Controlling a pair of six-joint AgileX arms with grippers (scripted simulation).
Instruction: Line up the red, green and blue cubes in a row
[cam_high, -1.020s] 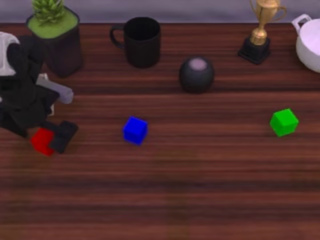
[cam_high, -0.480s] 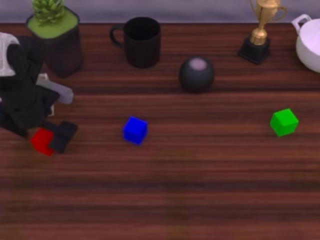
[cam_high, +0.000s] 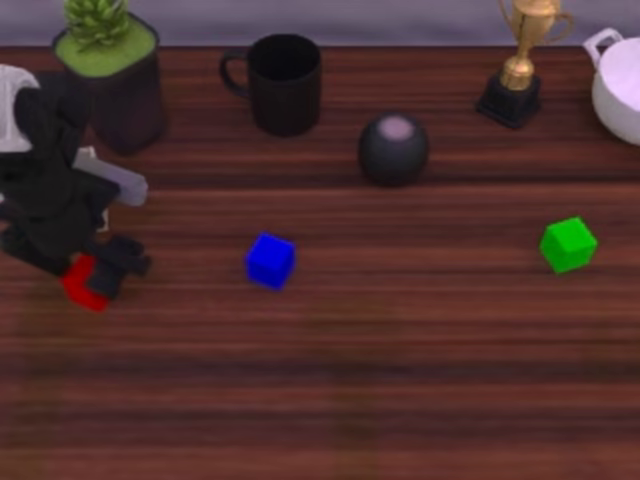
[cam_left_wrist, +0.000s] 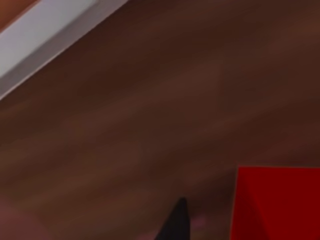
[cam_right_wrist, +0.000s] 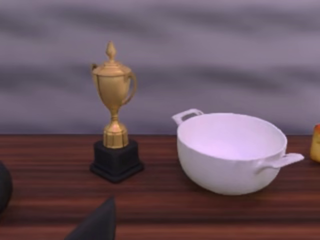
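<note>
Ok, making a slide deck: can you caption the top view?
Left gripper open beside the red cube at the table's left; blue cube and green cube wait apart.

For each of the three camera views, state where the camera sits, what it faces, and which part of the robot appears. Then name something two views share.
Top view: above the table, looking down; left gripper at the red cube.
Left wrist view: on the left arm, close above the table; one dark fingertip beside that cube.
Right wrist view: on the right arm, facing trophy and white pot; a dark finger shows.
Shared: trophy and pot also appear from above.
</note>
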